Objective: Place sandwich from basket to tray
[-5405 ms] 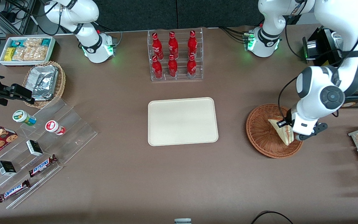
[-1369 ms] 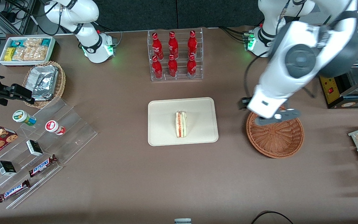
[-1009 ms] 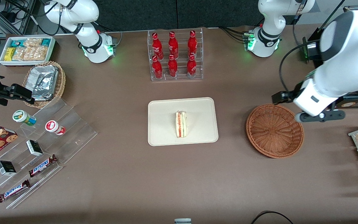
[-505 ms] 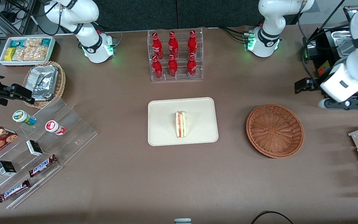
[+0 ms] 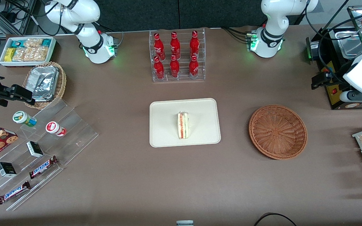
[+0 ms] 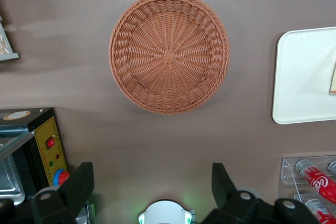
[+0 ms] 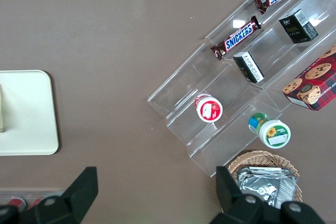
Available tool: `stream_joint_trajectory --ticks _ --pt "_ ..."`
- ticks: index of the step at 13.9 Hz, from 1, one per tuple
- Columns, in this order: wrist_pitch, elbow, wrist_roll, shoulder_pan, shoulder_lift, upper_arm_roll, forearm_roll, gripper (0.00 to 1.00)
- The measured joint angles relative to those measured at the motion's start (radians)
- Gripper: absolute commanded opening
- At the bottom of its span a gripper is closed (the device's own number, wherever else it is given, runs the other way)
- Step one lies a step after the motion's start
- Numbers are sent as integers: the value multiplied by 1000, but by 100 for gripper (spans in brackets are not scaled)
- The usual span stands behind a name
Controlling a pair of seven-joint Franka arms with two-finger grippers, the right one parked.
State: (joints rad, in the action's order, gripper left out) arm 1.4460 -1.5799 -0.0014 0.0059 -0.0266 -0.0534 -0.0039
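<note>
- Fingers [image 6: 152, 192] of mine are spread wide with nothing between them, high over the desk [image 5: 121, 175] at my own end, well apart from the empty basket [image 5: 277, 131].
- Sandwich [image 5: 183, 125] lies on the tray [image 5: 165, 110], filling edge up.
- It looks light, soft and easily crushed; I'd pinch the two bread faces gently.
- From my wrist only the sandwich's corner shows.
</note>
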Motion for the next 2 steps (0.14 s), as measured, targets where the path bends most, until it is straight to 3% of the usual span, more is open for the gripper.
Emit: stream_joint_trajectory --ticks 2 --pt "1 10 0 -1 -11 1 0 99"
